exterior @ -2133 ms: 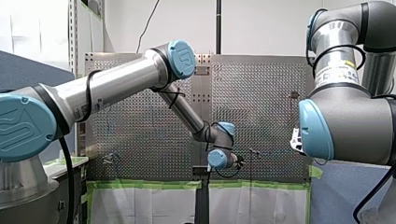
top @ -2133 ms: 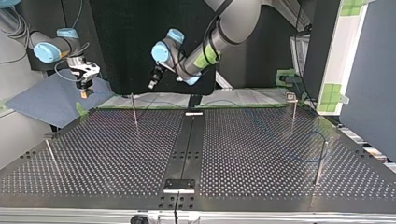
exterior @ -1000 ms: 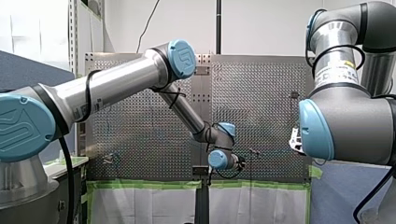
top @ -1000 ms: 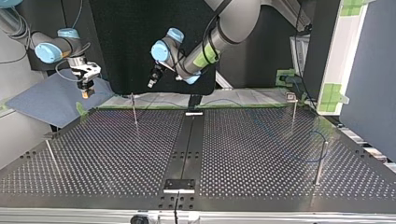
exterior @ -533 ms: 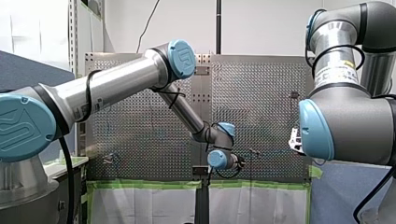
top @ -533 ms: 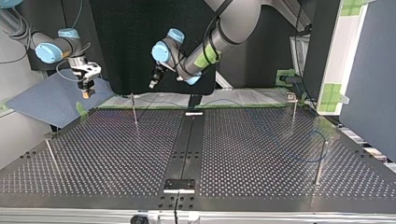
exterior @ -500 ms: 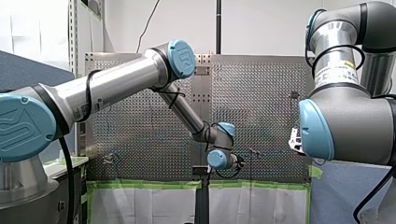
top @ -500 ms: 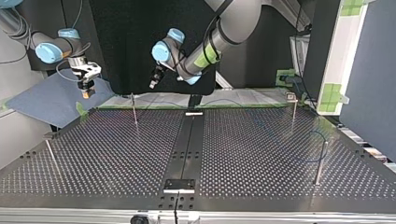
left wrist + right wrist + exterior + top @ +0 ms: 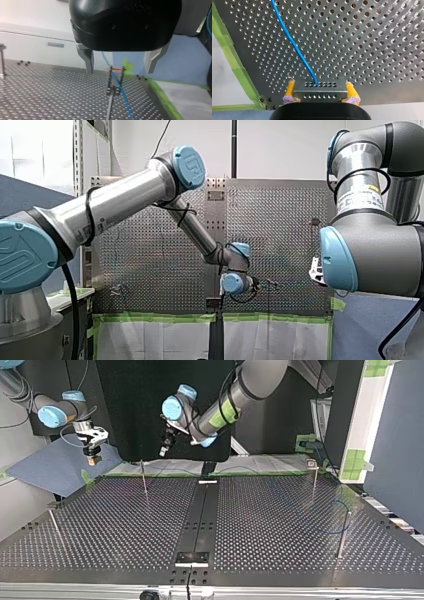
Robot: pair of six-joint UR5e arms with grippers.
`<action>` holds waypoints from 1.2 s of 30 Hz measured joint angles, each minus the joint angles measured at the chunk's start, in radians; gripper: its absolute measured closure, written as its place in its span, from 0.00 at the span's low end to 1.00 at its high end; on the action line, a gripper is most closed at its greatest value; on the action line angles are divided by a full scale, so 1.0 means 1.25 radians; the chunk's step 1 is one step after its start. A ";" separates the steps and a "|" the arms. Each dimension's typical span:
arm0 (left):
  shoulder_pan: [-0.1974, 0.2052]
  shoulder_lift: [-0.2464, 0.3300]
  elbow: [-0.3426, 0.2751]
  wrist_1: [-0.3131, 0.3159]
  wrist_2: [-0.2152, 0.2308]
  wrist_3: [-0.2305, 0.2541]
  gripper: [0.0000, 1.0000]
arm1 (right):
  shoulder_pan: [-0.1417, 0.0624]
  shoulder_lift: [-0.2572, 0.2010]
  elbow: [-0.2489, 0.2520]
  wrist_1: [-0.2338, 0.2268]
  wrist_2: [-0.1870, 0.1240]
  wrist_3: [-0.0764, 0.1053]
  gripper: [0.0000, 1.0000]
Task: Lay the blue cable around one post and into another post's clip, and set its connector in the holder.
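At the top view's far left, my right tool hangs off the worktop's back corner, over a blue mat. Its yellow pads are clamped on either side of a small metal connector with rows of holes. The blue cable leaves the connector's upper face and runs away across the perforated plate.

Next along, a thin post stands near the back edge. My left tool hovers above and slightly to the right of it, clear of the worktop. In the left wrist view its two metal fingers are spread wide and hold nothing. Below the gap between them stands the post's forked clip, with an orange band across its top. The blue cable shows between the prongs and goes on over the plate towards the camera. I cannot tell whether it is seated in the clip.

Further right, another post stands near the back right corner, and one more post stands nearer the camera. A faint blue loop of cable curves close by that last one.
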 joint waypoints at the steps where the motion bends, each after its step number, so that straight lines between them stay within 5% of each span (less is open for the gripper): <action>1: -0.002 0.006 -0.006 0.006 -0.006 -0.001 0.00 | 0.000 0.000 0.000 0.001 0.000 0.000 1.00; 17: -0.013 0.118 -0.118 0.086 -0.083 -0.066 0.00 | 0.000 0.000 0.000 0.005 -0.002 0.003 1.00; 30: -0.019 0.215 -0.215 0.110 -0.075 -0.078 0.00 | 0.001 0.000 0.000 0.006 -0.005 0.003 1.00; 36: -0.020 0.258 -0.258 0.140 -0.045 -0.104 0.00 | 0.004 0.000 0.000 0.007 -0.005 0.002 1.00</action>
